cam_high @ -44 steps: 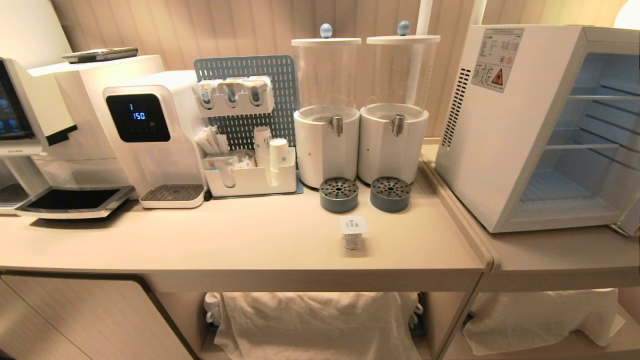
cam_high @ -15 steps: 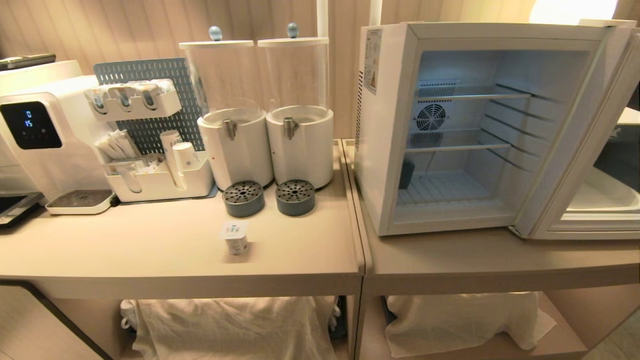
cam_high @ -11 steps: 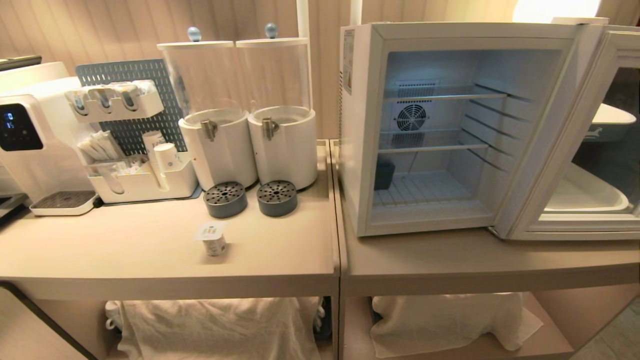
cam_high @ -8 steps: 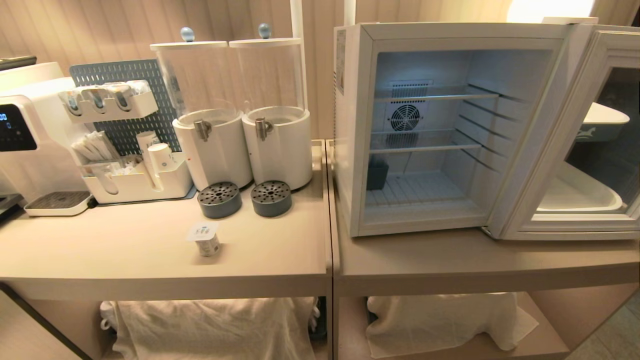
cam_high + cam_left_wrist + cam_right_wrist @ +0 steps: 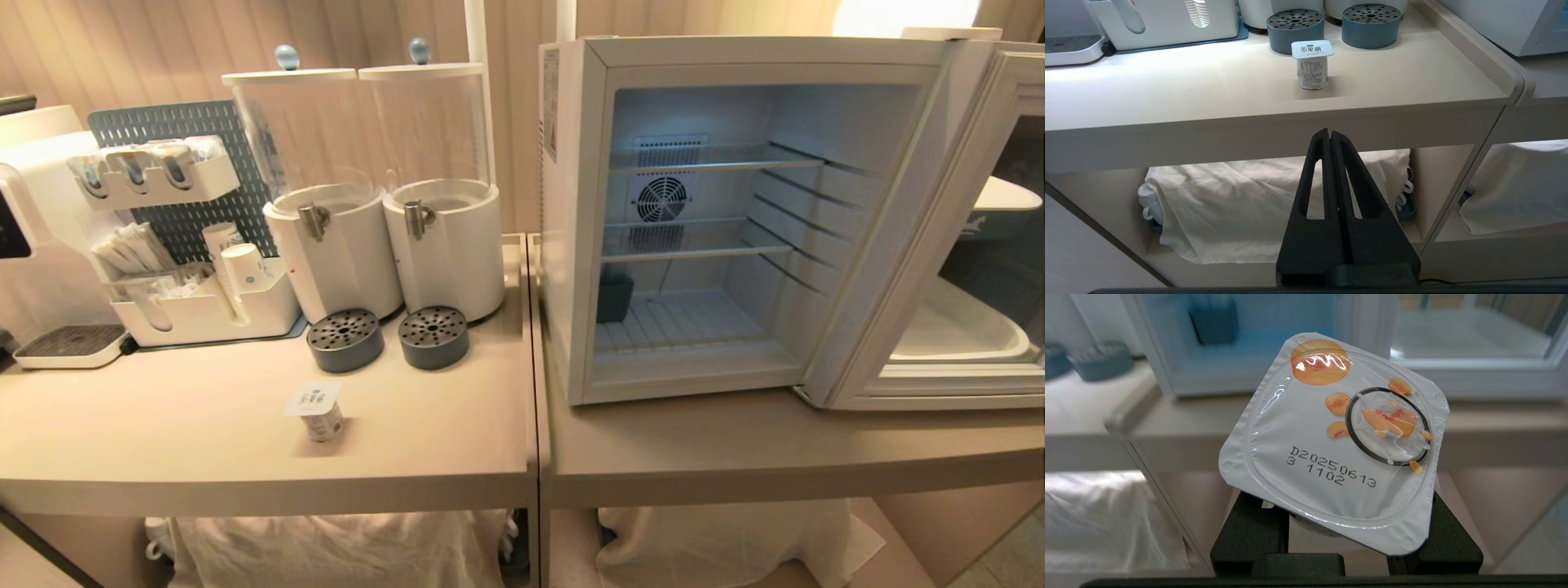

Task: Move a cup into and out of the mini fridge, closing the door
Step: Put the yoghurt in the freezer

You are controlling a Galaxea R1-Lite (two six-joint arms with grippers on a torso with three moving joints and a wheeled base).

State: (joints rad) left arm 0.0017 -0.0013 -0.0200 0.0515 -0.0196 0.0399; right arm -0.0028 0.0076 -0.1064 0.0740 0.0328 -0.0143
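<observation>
Your right gripper [image 5: 1347, 522] clamps the sealed cup [image 5: 1337, 437] short of the open mini fridge [image 5: 694, 245], left gripper [image 5: 1331, 136] pinched empty; clipping the frame or 1 clear shelf could knock it loose.

One mini fridge [image 5: 571, 245] stood on the right, its one door [image 5: 939, 245] swung open, with two clear shelves [image 5: 702, 163] inside. Two clear dispensers [image 5: 335, 204] stood just left of it, with two round grey drip trays [image 5: 344, 339] in front. Two sealed cups were counted: one [image 5: 320, 411] on the near surface [image 5: 163, 425], one [image 5: 1339, 441] between the right gripper's [image 5: 1347, 535] jaws.
</observation>
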